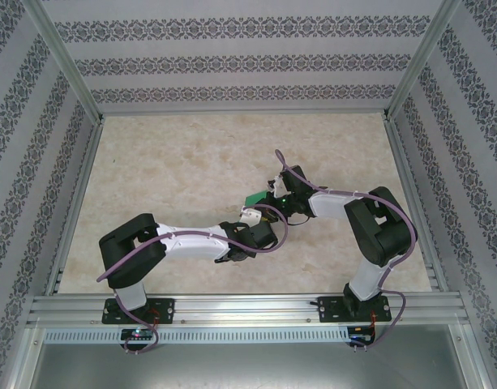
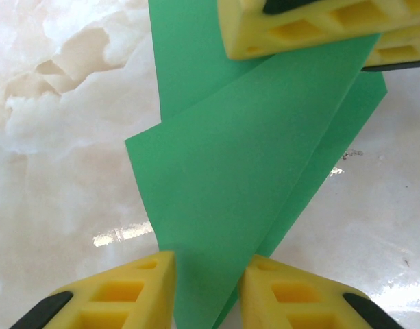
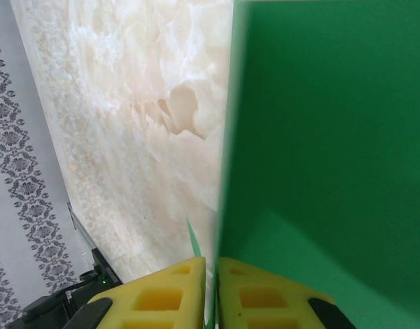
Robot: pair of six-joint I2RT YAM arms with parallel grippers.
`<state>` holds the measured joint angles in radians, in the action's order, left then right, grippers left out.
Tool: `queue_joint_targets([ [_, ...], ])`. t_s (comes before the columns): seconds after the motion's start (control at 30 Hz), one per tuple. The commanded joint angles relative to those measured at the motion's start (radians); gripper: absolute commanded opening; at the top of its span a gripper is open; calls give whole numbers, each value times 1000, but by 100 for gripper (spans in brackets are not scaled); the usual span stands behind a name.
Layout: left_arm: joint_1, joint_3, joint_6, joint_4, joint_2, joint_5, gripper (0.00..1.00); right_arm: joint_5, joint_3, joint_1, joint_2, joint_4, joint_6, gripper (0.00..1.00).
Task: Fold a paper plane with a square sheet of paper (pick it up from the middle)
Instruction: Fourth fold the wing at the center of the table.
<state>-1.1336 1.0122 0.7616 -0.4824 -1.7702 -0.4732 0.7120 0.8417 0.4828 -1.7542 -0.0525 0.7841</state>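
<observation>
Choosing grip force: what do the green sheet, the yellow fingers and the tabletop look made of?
Green sheet: thin matte paper, crisply folded. Yellow fingers: probably soft foam or rubber, with hollow cells. Tabletop: glossy marble-look surface, showing glare; perhaps laminate.

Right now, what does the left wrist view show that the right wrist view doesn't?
Left wrist alone: the green paper lying with overlapping folded layers that narrow to a tip. The left hand is open astride that tip. The right hand has its yellow fingers on the far end.
Right wrist alone: the right hand shut on the paper's edge, and the patterned wall.
Both: the same green paper and the marble tabletop.
</observation>
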Motion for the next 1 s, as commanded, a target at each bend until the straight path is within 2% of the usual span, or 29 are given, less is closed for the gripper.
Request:
queue_joint_targets([
  [0.0,-14,2,0,26,-15,-8,27,-4,-1,3,-9,12,3,13],
  [0.07,-14,4,-1,28,-18,-3,24,-3,0,4,-11,10,4,13],
  [0.4,-14,5,8,17,-31,-7,23,-2,1,4,-8,7,3,13],
  [0.87,-11,-5,18,33,-23,2,7,-4,0,5,3,8,4,14],
  [0.97,0,-29,20,71,-8,33,4,-2,0,5,15,5,4,17],
])
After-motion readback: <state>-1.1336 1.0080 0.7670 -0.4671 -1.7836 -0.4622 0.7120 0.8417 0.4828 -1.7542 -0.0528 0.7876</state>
